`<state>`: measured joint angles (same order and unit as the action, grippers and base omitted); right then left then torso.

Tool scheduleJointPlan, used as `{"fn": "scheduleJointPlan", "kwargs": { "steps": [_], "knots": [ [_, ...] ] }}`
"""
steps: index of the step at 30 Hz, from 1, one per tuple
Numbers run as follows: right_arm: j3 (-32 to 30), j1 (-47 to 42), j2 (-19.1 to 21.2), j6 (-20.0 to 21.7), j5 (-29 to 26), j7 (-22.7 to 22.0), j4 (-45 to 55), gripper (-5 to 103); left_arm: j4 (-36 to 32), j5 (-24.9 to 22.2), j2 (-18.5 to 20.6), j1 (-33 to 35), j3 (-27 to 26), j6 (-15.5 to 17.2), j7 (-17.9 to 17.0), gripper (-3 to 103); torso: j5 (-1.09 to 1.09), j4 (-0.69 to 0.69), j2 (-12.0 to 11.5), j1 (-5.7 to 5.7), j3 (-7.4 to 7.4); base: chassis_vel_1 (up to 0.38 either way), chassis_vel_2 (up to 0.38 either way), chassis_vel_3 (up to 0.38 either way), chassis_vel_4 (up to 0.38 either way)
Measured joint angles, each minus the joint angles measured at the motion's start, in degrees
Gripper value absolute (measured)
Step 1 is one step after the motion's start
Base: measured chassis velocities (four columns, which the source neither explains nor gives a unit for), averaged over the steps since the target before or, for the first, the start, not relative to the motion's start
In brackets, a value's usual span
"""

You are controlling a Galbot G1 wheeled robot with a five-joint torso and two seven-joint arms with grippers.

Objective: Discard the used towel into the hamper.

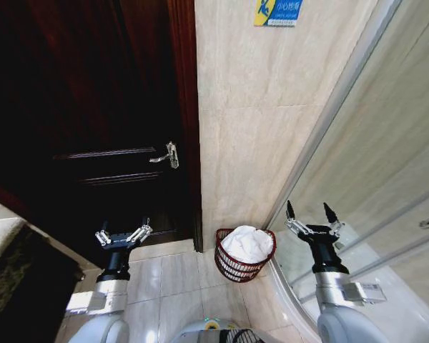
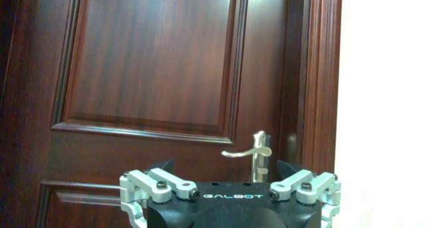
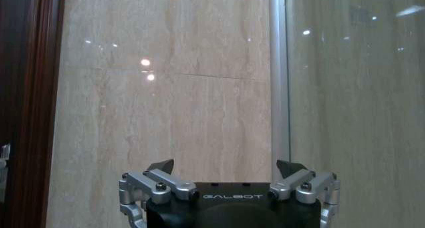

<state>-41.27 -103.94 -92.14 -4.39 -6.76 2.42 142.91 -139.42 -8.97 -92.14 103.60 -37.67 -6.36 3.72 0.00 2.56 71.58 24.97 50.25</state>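
The hamper (image 1: 237,271), a dark reddish-brown wire basket, stands on the floor against the beige wall. The white towel (image 1: 247,243) lies bunched inside it, rising just above the rim. My left gripper (image 1: 124,232) is raised to the hamper's left, in front of the dark door, and is open and empty. My right gripper (image 1: 309,211) is up on the hamper's right, beside the glass panel, also open and empty. In the left wrist view the left gripper (image 2: 226,166) points at the door. In the right wrist view the right gripper (image 3: 226,164) faces the tiled wall.
A dark wooden door (image 1: 93,107) with a silver lever handle (image 1: 169,155) fills the left. A curved glass shower screen (image 1: 372,179) with a metal frame runs along the right. A blue and yellow sign (image 1: 277,11) hangs high on the wall. Tiled floor (image 1: 164,286) lies between my arms.
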Motion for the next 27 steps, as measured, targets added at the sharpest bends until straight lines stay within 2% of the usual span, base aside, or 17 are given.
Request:
{"fn": "scheduleJointPlan", "kwargs": {
  "steps": [27],
  "knots": [
    [0.0,0.0,0.0,0.0,0.0,0.0,0.0,100,0.0,0.0,0.0,0.0,0.0,0.0,0.0,100,0.00,0.00,0.0,0.00,0.00,0.000,0.000,0.000,0.000]
  ]
}}
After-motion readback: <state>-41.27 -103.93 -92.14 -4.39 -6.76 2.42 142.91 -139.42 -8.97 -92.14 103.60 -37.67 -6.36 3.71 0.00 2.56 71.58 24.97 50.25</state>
